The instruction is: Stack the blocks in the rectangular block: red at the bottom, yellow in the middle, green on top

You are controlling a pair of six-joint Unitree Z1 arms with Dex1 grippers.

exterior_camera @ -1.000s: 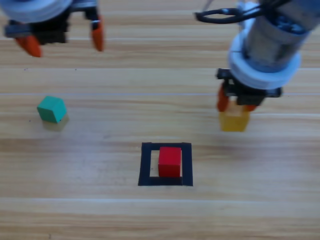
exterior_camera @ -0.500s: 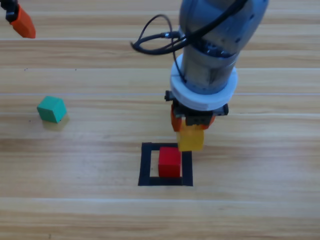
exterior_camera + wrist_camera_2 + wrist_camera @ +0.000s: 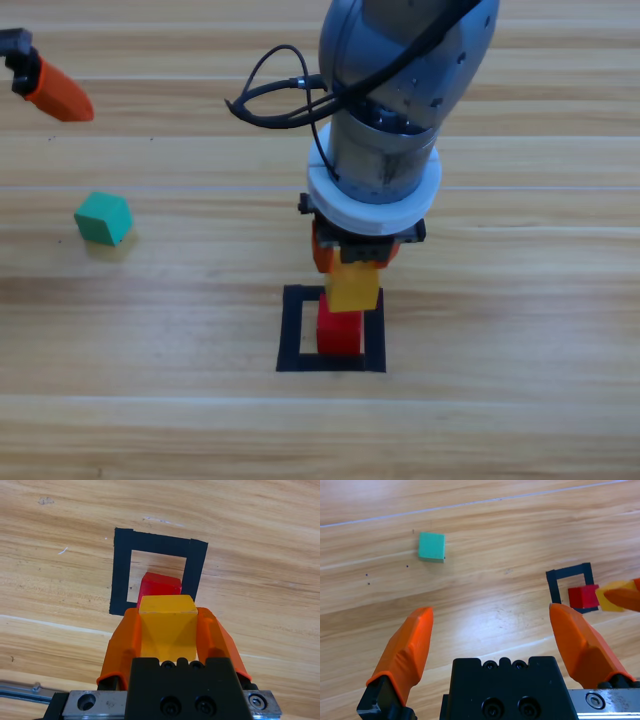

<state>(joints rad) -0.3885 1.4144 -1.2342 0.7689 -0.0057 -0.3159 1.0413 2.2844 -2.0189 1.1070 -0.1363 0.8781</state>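
Your right gripper's (image 3: 167, 630) two orange jaws pinch the small plain yellow cube (image 3: 166, 625) by its opposite sides, holding it just over the small bright red cube (image 3: 339, 332) inside the flat square outline of black tape (image 3: 291, 330), which looks like lining up the middle layer. Your left gripper (image 3: 495, 635) waits at the top left with jaws spread, aimed toward the small teal-green cube (image 3: 103, 218) lying well apart on the wooden table (image 3: 520, 420). No brand, label or writing is readable anywhere.
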